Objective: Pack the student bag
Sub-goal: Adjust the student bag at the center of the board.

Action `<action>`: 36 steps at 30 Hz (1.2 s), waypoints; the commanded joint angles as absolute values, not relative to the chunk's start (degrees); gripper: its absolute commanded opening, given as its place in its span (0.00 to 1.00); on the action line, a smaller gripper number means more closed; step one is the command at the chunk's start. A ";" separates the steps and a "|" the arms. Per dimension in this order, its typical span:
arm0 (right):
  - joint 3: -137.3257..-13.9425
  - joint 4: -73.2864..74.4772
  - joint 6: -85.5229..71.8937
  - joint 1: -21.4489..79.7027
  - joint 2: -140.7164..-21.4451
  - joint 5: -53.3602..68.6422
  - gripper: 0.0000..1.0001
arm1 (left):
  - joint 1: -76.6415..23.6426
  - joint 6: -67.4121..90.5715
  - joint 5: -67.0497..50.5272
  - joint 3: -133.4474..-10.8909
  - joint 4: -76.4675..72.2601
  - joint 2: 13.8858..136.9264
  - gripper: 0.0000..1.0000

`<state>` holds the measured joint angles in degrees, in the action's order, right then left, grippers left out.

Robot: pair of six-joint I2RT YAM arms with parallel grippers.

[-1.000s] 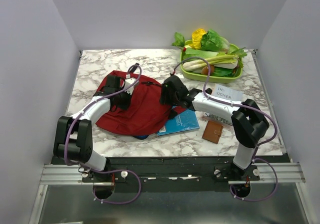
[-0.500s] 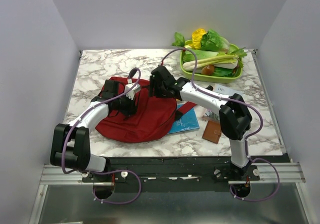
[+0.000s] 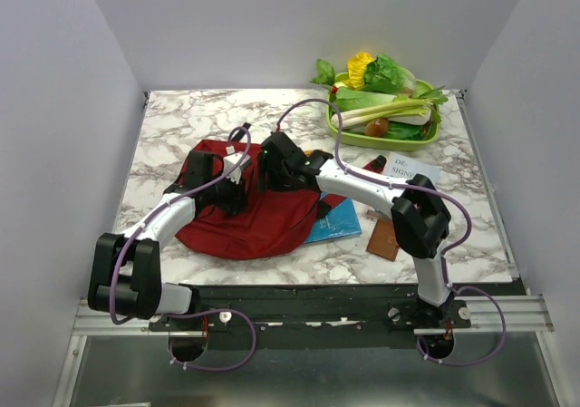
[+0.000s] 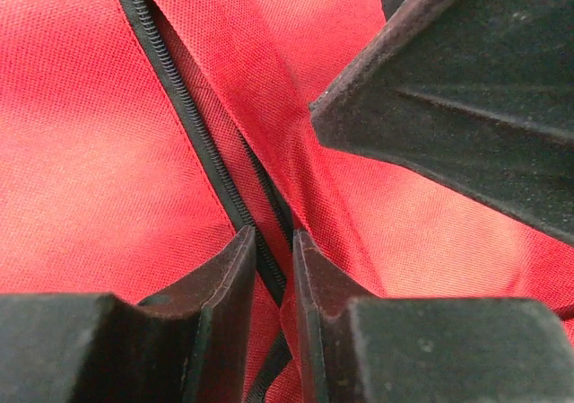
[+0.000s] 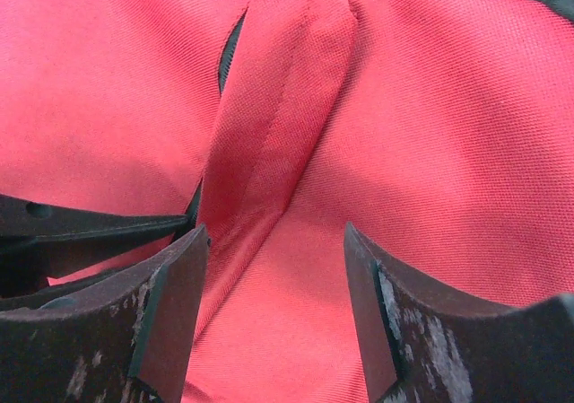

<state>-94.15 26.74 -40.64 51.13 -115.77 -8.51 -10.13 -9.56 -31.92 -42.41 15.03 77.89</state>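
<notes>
The dark red student bag (image 3: pixel 249 221) lies flat on the marble table, left of centre. My left gripper (image 3: pixel 237 173) is slightly open at a fold of the bag's red fabric beside the black zip (image 4: pixel 193 125); its jaws are at the fabric edge (image 4: pixel 273 259). My right gripper (image 3: pixel 265 164) is open, its fingers straddling a raised ridge of the bag's fabric (image 5: pixel 269 152), right next to the left gripper. One right finger shows in the left wrist view (image 4: pixel 457 107). Red fabric fills the right wrist view (image 5: pixel 430 152).
A blue book (image 3: pixel 333 223) sticks out from under the bag's right edge. A brown wallet (image 3: pixel 384 239) and a white paper (image 3: pixel 412 169) lie to the right. A green tray of vegetables (image 3: pixel 385 108) stands at the back right.
My right gripper has moved left across the bag to meet the left gripper. The left gripper has hardly shifted and the bag's fabric has bunched between them.
</notes>
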 commanded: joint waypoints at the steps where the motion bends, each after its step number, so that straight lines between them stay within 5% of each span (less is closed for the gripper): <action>1: -96.23 25.14 -40.96 51.85 -118.47 -6.07 0.71 | -10.02 -9.23 -30.76 -40.87 13.28 75.32 0.32; 36: -101.24 24.60 -40.61 53.44 -123.03 -5.01 0.67 | -10.11 -7.47 -31.73 -40.86 9.14 77.96 0.32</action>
